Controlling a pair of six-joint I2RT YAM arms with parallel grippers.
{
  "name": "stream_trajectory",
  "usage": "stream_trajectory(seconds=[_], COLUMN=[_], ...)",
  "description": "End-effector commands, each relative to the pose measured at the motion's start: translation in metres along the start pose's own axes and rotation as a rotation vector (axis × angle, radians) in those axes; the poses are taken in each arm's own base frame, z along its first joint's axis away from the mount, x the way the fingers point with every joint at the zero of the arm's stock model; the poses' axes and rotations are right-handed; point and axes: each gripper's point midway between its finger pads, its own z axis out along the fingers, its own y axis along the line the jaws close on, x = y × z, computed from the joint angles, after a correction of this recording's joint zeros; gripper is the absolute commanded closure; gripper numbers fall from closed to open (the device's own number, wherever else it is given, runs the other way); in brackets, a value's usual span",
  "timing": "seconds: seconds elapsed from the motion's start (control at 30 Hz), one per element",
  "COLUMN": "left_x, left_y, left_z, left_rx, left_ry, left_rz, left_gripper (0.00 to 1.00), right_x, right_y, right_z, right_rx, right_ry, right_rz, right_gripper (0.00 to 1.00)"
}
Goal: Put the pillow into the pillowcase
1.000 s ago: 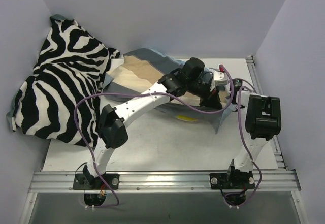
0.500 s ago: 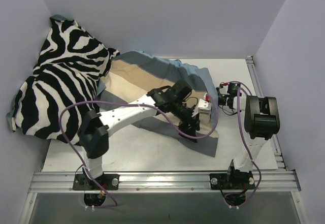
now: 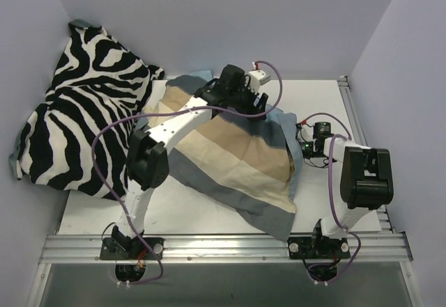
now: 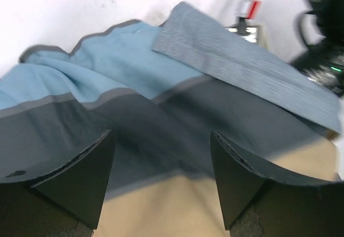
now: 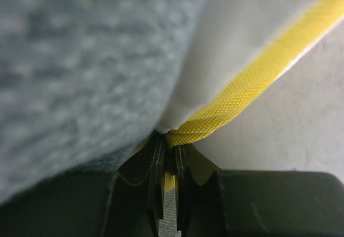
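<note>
Fig.: late stage, approx. The pillowcase [image 3: 230, 157] lies striped face up mid-worktop [image 3: 209, 216]. The pillow [image 5: 242, 38] is hidden from above, prob. mostly inside. My R jaws clench its yellow edge [image 5: 252, 81] at the case's right side. My L jaws hang released over the case's far edge. Left to do: seat the last corner.

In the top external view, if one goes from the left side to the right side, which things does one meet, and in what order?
zebra-print cloth → pillowcase → right pincer → right arm's black elbow
</note>
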Motion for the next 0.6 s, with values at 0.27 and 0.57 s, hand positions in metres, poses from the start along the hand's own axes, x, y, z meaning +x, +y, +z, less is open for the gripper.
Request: stream_trajectory(seconds=[0.27, 0.57], left_x=[0.013, -0.075], left_y=[-0.027, -0.201], left_z=[0.069, 0.026], left_rx=[0.076, 0.724], left_ry=[0.019, -0.265], left_rz=[-0.167, -0.081], left_gripper=[0.62, 1.0], right_x=[0.032, 0.023], right_y=[0.013, 0.011], right_z=[-0.012, -0.006], right_rx=[-0.044, -0.084], right_ry=[0.057, 0.068], right_rz=[-0.124, -0.023], right_gripper=[1.0, 1.0])
